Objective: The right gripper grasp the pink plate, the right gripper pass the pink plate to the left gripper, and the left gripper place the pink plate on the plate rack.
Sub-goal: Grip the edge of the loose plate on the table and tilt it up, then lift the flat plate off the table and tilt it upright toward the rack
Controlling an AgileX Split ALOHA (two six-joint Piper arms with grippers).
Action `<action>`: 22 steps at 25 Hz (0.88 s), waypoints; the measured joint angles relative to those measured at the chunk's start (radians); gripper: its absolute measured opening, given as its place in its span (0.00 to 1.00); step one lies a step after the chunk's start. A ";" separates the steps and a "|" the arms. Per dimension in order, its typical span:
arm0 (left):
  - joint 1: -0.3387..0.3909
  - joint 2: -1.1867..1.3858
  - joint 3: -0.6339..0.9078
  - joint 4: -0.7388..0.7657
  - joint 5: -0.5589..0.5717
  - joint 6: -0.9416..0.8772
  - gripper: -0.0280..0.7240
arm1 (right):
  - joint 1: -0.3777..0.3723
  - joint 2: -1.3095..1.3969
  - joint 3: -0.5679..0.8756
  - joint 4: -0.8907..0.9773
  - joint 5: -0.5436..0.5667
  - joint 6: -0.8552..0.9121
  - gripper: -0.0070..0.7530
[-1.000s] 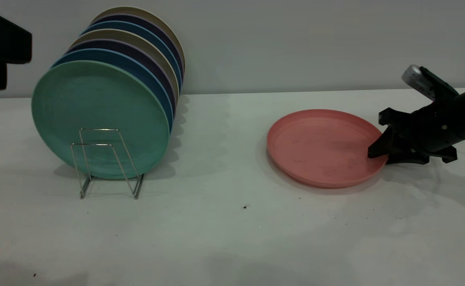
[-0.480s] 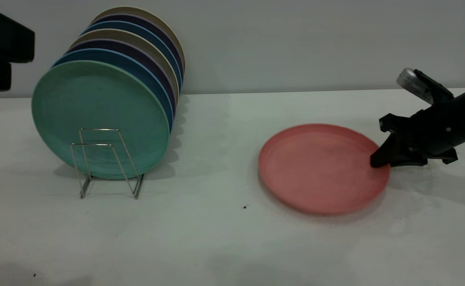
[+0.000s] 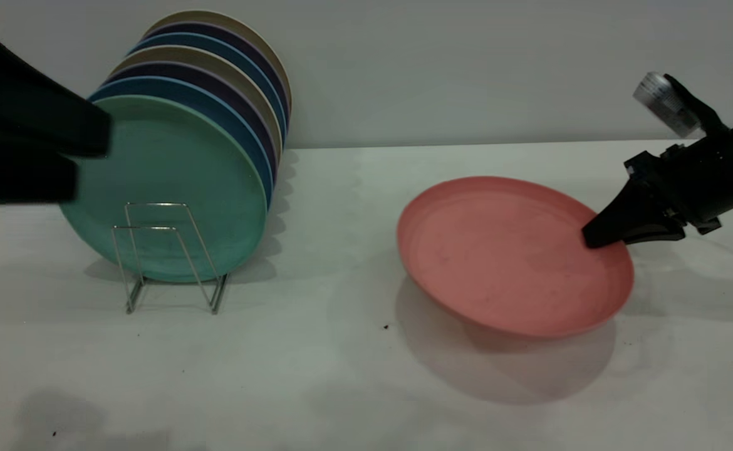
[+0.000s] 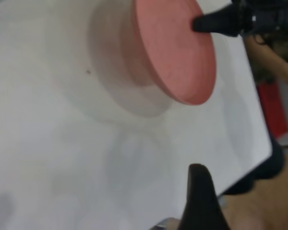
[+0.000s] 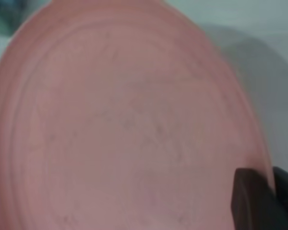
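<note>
The right gripper point(image 3: 595, 237) had its fingers closed on the right-hand rim of the pink plate point(image 3: 504, 250), one black finger point(image 5: 252, 201) lying on the upper face of the rim. The plate hung clear of the bench point(image 3: 341, 376), tilted so that its face turned up and toward the front edge, with its shadow spread on the white surface beneath it. It sat over the right half of the bench, roughly midway between the back edge and the front edge. The right arm reached in from the right side, a silver ribbed cylinder point(image 3: 658, 100) standing up above the gripper.

At the left end stood the plate rack point(image 3: 169, 257), a thin silver wire frame with upright loops, and it carried a row of plates on edge: a green plate point(image 3: 172, 188) at the front, then blue, dark purple and beige ones behind it toward the back wall. The two frontmost loops stood bare ahead of the green plate.

The left arm point(image 3: 22, 150) came in dark and large from the left side, above the bench and across the left part of the green plate. From its wrist only one black finger point(image 4: 201, 201) of the left gripper showed, so I could not tell how its fingers stood. The pink plate lay well apart from it.
</note>
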 joint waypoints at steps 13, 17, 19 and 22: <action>0.000 0.415 -0.016 -0.383 0.078 0.410 0.73 | 0.050 0.000 0.000 0.031 0.102 0.014 0.03; 0.000 0.459 -0.025 -0.398 0.104 0.427 0.72 | 0.105 0.000 0.000 0.032 0.112 0.018 0.03; 0.000 0.463 -0.026 -0.404 0.106 0.430 0.71 | 0.133 -0.004 0.000 0.034 0.120 0.018 0.03; 0.000 0.465 -0.026 -0.406 0.108 0.432 0.71 | 0.168 -0.031 0.000 0.034 0.135 0.019 0.03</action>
